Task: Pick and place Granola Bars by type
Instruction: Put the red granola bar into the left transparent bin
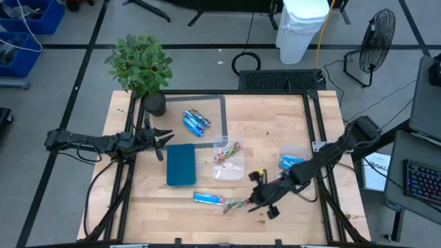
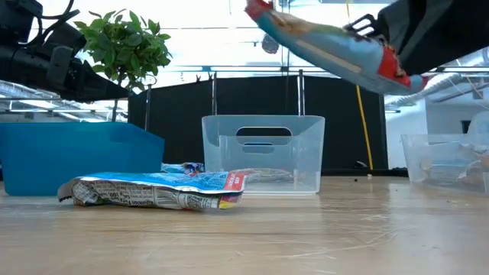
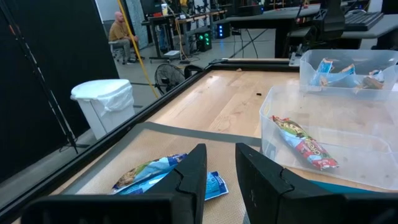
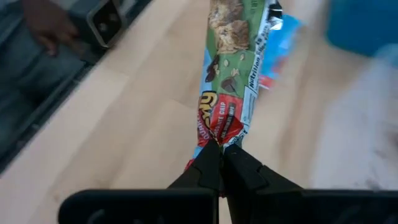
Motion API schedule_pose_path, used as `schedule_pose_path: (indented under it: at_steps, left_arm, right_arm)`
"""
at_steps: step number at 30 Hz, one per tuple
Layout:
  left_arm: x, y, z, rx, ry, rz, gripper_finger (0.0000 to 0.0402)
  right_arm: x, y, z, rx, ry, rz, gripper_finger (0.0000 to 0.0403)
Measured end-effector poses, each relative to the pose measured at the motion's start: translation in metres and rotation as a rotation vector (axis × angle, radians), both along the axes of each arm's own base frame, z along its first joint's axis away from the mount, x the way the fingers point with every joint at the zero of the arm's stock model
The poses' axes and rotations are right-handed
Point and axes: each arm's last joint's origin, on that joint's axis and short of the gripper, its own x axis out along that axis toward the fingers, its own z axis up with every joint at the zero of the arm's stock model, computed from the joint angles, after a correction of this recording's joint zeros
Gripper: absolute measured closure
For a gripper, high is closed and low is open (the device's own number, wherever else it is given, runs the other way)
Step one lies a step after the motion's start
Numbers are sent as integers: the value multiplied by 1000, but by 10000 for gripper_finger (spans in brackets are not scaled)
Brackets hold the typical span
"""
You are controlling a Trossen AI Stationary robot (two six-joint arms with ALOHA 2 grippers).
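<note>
My right gripper [image 1: 253, 200] is near the table's near edge, shut on a red/green multicoloured granola bar [image 4: 233, 68] that shows aloft in the low view [image 2: 328, 46]. A light blue-and-white bar [image 1: 207, 198] lies flat on the wood just left of it [image 2: 157, 191]. Darker blue bars [image 1: 195, 122] lie on a grey mat [image 3: 155, 174]. The middle clear tub [image 1: 229, 157] holds one multicoloured bar [image 3: 305, 146]. The right tub [image 1: 293, 160] holds blue bars. My left gripper [image 1: 164, 138] hovers open by the teal tray [image 1: 181, 164], touching nothing. My right gripper pinches the multicoloured bar by its crimped end [image 4: 217, 135] between the two fingertips [image 4: 239, 165]. The rest of the bar sticks out beyond the fingers toward the table's left [image 1: 234, 203]. The bar is lifted clear of the table and tilted [image 2: 328, 46].
A potted plant [image 1: 141, 65] stands at the far left corner. The grey mat [image 1: 222, 110] lies at the far middle. A black frame rail [image 1: 313, 131] runs along the table's sides. Bare wood [image 1: 275, 117] shows between the mat and the right tub.
</note>
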Motion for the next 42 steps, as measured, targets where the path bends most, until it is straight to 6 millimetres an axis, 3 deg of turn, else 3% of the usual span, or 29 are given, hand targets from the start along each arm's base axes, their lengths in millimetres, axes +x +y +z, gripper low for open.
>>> schedule_pose_path:
  at_steps: [6,16,25,33,42]
  left_arm:
    - [0,0,0,0,0,0,309]
    - [0,0,0,0,0,0,309]
    - [0,0,0,0,0,0,309]
    - [0,0,0,0,-1,0,309]
    - [0,0,0,0,0,0,309]
  right_arm:
    - [-36,-32,11,16,-124,-110,403]
    - [-75,-89,7,54,-564,-170,403]
    - [-81,-135,9,41,-800,-340,403]
    - [-84,-180,17,-9,-864,-455,403]
    - [-103,-230,26,21,-912,-581,403]
